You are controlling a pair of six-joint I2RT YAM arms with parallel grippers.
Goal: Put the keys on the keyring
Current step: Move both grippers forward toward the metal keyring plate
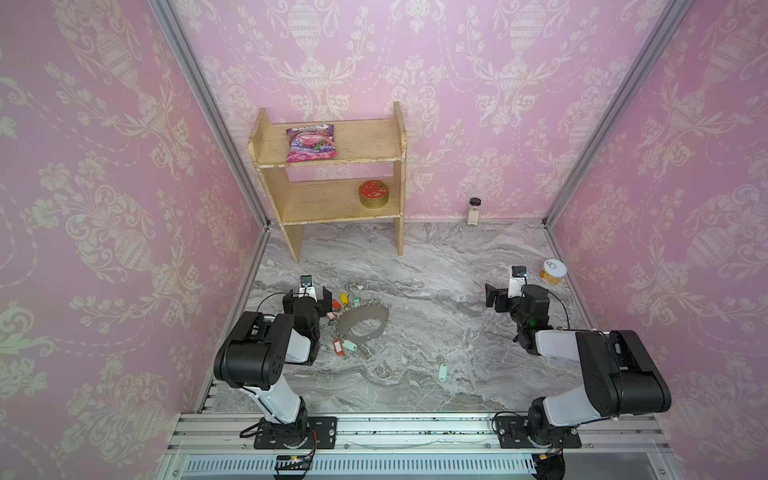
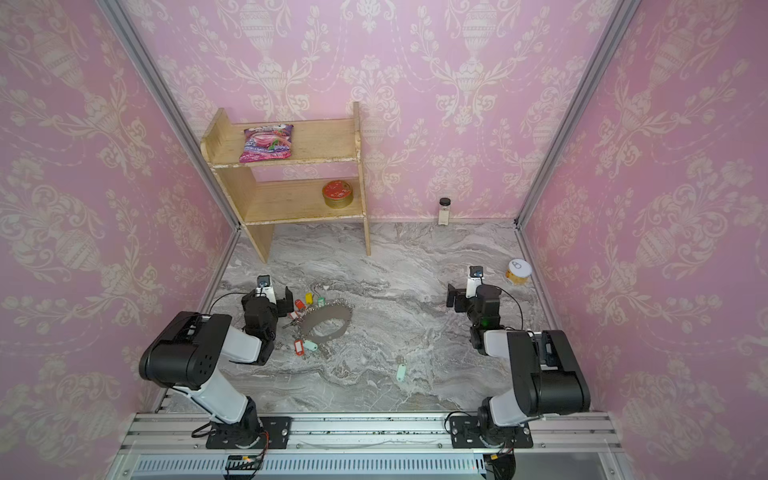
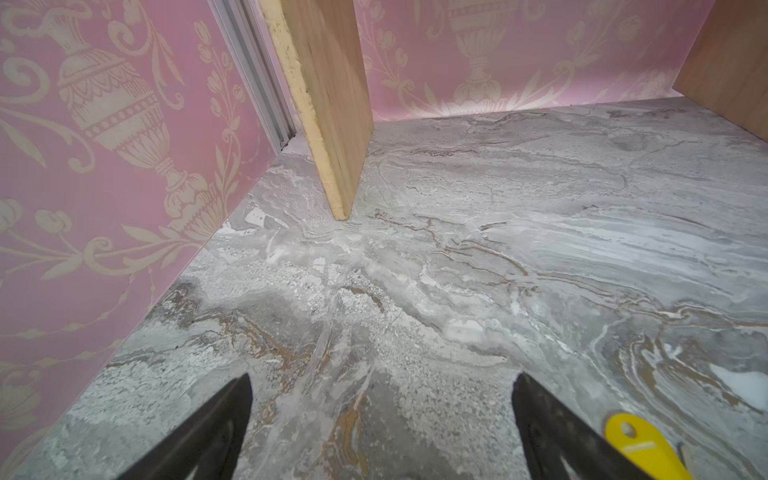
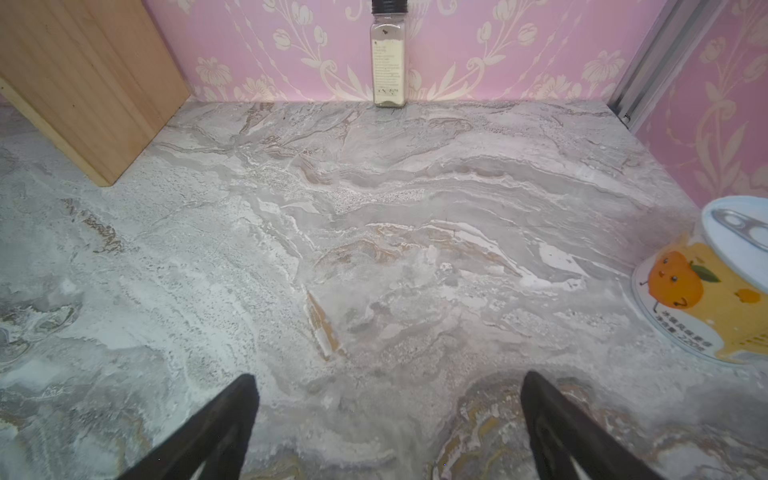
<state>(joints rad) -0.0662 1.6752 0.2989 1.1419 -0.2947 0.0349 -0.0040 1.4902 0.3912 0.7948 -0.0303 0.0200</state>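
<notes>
One bunch, keys (image 1: 442,368), well apart from right end effector (image 1: 515,291).

Pink damask walls (image 1: 457,83), grey marbled table (image 1: 436,291), mint-tagged keys (image 1: 443,370)

I make out Chinese characters on the can (image 4: 706,307), none surely readable; the jar (image 4: 388,62) label's print is too small.
</notes>
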